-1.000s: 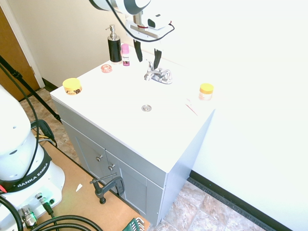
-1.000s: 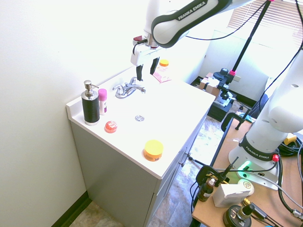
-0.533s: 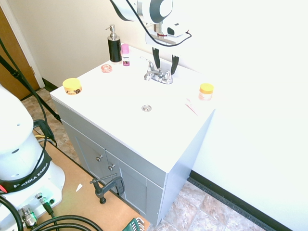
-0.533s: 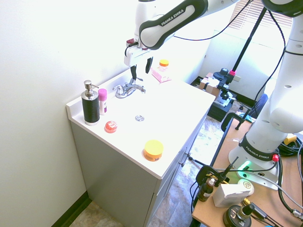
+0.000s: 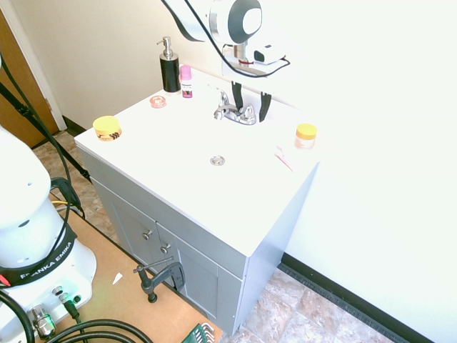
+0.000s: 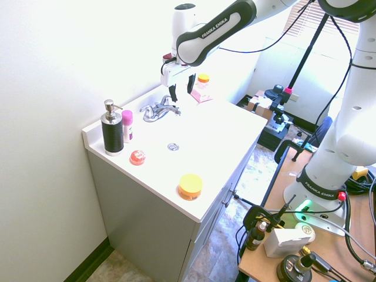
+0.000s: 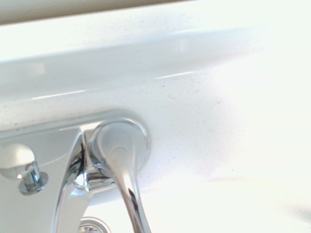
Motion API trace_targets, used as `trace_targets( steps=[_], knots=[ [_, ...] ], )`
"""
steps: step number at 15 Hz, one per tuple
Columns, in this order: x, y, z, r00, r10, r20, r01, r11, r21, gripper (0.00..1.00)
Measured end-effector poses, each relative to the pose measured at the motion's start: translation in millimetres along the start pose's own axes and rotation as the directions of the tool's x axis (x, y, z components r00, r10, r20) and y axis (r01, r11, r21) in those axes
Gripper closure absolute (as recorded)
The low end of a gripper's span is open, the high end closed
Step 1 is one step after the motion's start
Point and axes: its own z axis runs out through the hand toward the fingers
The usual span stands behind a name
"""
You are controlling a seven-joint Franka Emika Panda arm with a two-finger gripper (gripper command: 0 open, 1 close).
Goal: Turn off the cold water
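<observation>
faucet: chrome faucet (image 5: 235, 111) at the back of the white vanity top (image 5: 178, 150), just in front of the backsplash; short spout, two matching lever handles; no stream visible
wrist view: one lever handle (image 7: 127, 189) shows close up in the lower left half, shiny, sitting on its round base; pop-up rod knob (image 7: 16, 158) beside it
gripper: gripper (image 5: 250, 104) pointing down at the faucet's end nearer the yellow-lid jar (image 5: 305, 135); fingers apart, nothing between them; one finger (image 5: 236, 95) right behind the faucet body, the other (image 5: 265, 106) just past it; contact with the lever not clear
drain: drain (image 5: 217, 160) in the basin, in front of the faucet
far side of faucet: black pump bottle (image 5: 169, 68) and pink bottle (image 5: 186, 81) against the backsplash; small red round item (image 5: 158, 101) near them
front corner: yellow tub (image 5: 107, 128), well apart from the faucet
</observation>
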Motion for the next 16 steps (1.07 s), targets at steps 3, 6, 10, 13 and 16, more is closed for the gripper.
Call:
trace_targets(
  steps=[3,6,10,13,16],
  knots=[
    [15,10,7,1.000,0.018,-0.022,-0.018,1.000,-0.002,0.00],
    [32,8,15,0.998,0.039,-0.050,-0.039,0.999,0.013,0.00],
    [47,-6,15,0.997,0.042,-0.062,-0.042,0.999,0.002,0.00],
    [38,-10,-2,0.999,0.027,-0.046,-0.026,0.999,0.022,0.00],
    [-17,-11,-59,1.000,-0.020,-0.013,0.021,0.995,0.099,0.00]
  ],
)
